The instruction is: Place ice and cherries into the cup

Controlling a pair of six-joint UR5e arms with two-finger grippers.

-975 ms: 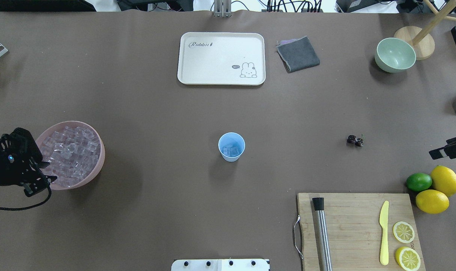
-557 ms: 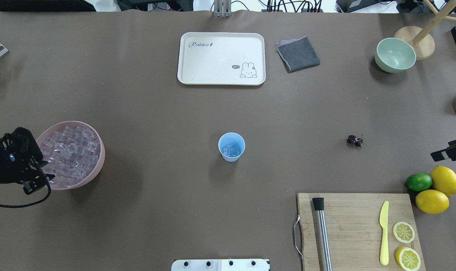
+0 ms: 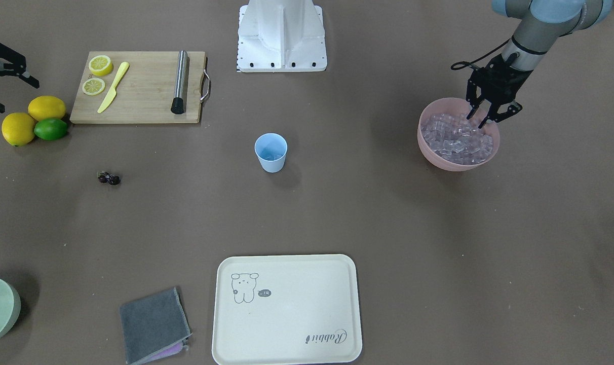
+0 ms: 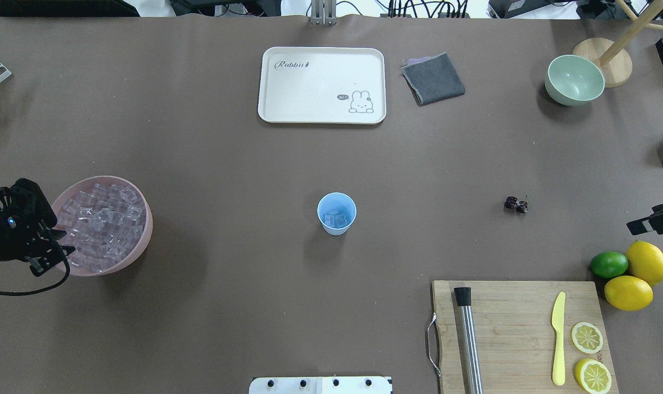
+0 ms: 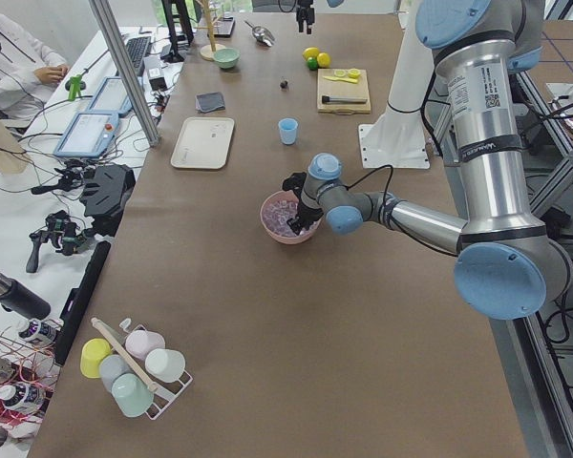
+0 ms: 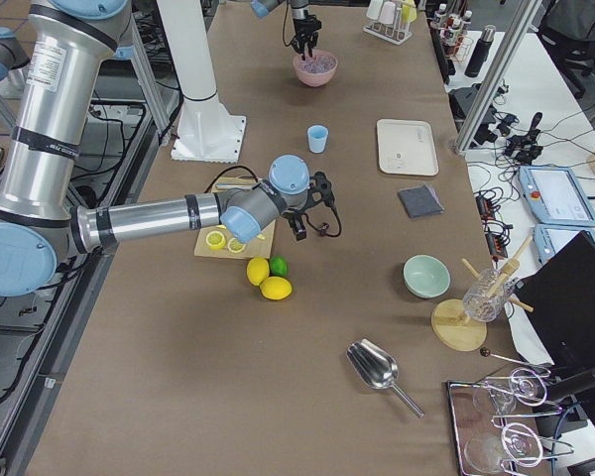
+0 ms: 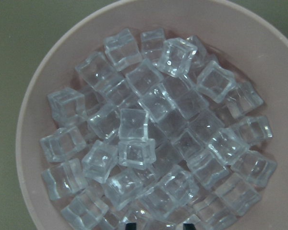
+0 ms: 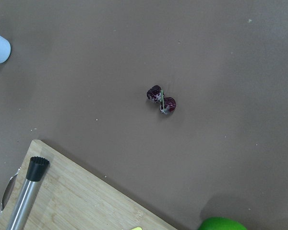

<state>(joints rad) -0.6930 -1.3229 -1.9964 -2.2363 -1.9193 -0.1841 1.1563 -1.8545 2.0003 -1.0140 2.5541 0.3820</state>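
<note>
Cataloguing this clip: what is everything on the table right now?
pink bowl: one, left side
cup: one, light blue, table centre
ice: many, clear, in pink bowl; few in cup
cherries: two, dark red, right of cup
tray: one, cream, far side
cloth: one, grey, beside tray
green bowl: one, pale, far right
lemons: two, yellow, near right
lime: one, green, beside lemons
cutting board: one, wooden, near right, bearing yellow knife, metal rod, two lemon halves
left gripper: black, open over ice
right gripper: black, open, by lemons
</note>
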